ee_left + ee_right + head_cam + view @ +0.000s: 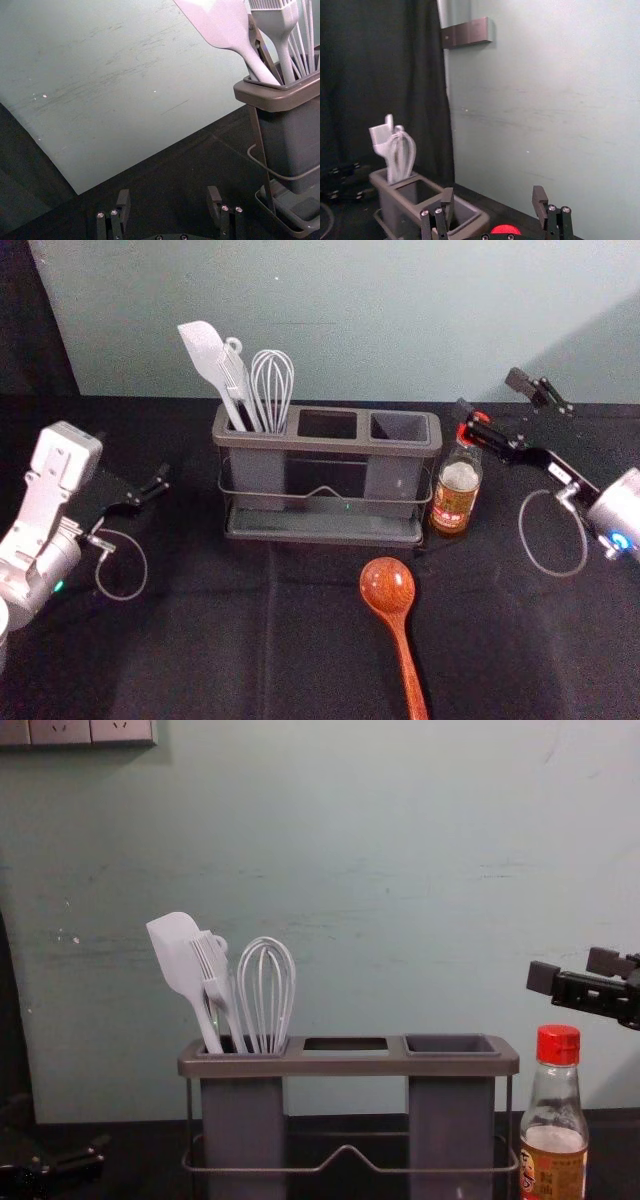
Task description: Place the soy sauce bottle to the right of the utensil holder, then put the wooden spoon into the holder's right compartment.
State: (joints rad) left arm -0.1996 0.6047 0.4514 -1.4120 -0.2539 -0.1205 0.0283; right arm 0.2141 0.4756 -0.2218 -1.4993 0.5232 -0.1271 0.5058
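Note:
The soy sauce bottle (455, 495) stands upright just right of the utensil holder (325, 442). My right gripper (490, 395) is open above the bottle's red cap; in the chest view this gripper (574, 969) hangs clear over the cap (558, 1045). From the right wrist, the gripper (493, 195) has its fingers apart, the cap (505, 229) low between them. The wooden spoon (388, 585) lies in front of the holder, bowl toward it. My left gripper (148, 490) waits at the left, open in its wrist view (169, 195). The holder's right compartment (452, 1045) is empty.
White utensils, a spatula (205, 352), a brush and a whisk (272, 385), stand in the holder's left compartment and rise above its rim. A pale wall (340, 310) closes off the back of the black-covered table (200, 640).

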